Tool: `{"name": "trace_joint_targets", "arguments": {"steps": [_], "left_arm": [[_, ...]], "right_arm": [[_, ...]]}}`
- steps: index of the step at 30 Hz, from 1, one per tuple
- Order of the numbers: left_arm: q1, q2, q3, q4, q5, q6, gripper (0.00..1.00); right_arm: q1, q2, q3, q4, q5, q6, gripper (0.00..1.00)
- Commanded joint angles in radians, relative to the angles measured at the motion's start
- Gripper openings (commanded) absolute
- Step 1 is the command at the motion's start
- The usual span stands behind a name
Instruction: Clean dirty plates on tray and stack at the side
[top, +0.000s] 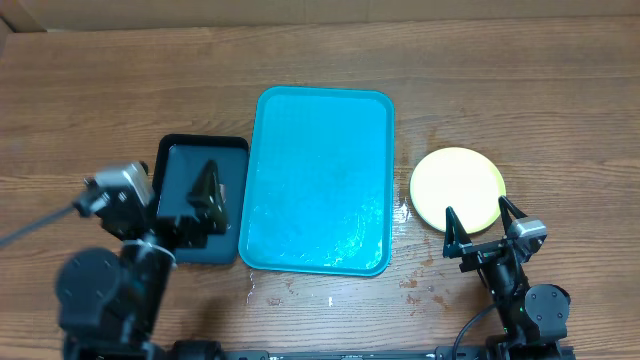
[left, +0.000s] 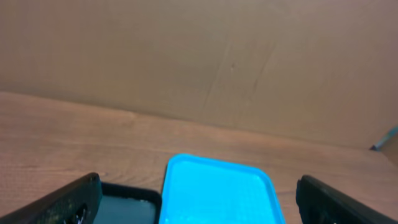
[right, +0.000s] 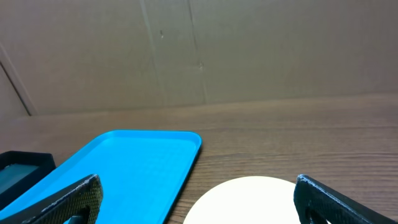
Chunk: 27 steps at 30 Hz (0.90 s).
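Closest in, the left claw (left: 198, 190) is held wide open over the near part of the black tray (top: 190, 160). Nothing is gripped in it. The right claw (top: 482, 228) is spread wide too, and nothing is held in it. Its two tips are seen just over the near edge of the plate (top: 458, 180).

One yellow-green plate is seen from above. It lies on the table (top: 560, 120), near the right rim of the blue tray (top: 320, 180), with a strip of wood left between them. Whether more plates lie under it cannot be told.

The blue tray is laid flat in the middle, with its long sides running away from the arms. Its left rim is right next to the black tray's right rim. Whether the two touch cannot be told. Small wet spots (top: 410, 285) are seen on the wood by the blue tray's near right corner.

Open wood is left to the right of the plate, to the left of the black tray, and behind all three. Farthest back, a brown wall (left: 199, 56) is seen along the table's far edge.
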Motion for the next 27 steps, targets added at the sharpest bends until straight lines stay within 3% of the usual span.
{"name": "trace_joint_targets", "arguments": {"steps": [1, 5, 13, 16, 22, 27], "left_arm": [[-0.004, -0.154, -0.214, 0.105, -0.028, 0.026, 1.00], [-0.003, -0.305, -0.411, 0.206, -0.032, 0.026, 1.00], [0.000, -0.530, -0.618, 0.228, -0.082, 0.026, 1.00], [0.000, -0.537, -0.685, 0.289, -0.114, 0.026, 1.00], [-0.001, -0.538, -0.895, 0.562, -0.112, -0.017, 1.00], [-0.002, -0.538, -0.903, 0.537, -0.116, -0.050, 1.00]], "right_arm": [[-0.006, -0.010, -0.010, 0.006, 0.009, -0.001, 1.00], [-0.006, -0.010, -0.010, 0.006, 0.009, -0.001, 1.00], [-0.006, -0.010, -0.010, 0.006, 0.009, -0.001, 0.99], [-0.006, -0.010, -0.010, 0.006, 0.009, -0.001, 1.00], [-0.006, -0.010, -0.010, 0.006, 0.009, -0.001, 1.00], [-0.006, -0.010, -0.010, 0.006, 0.009, -0.001, 1.00]]}}
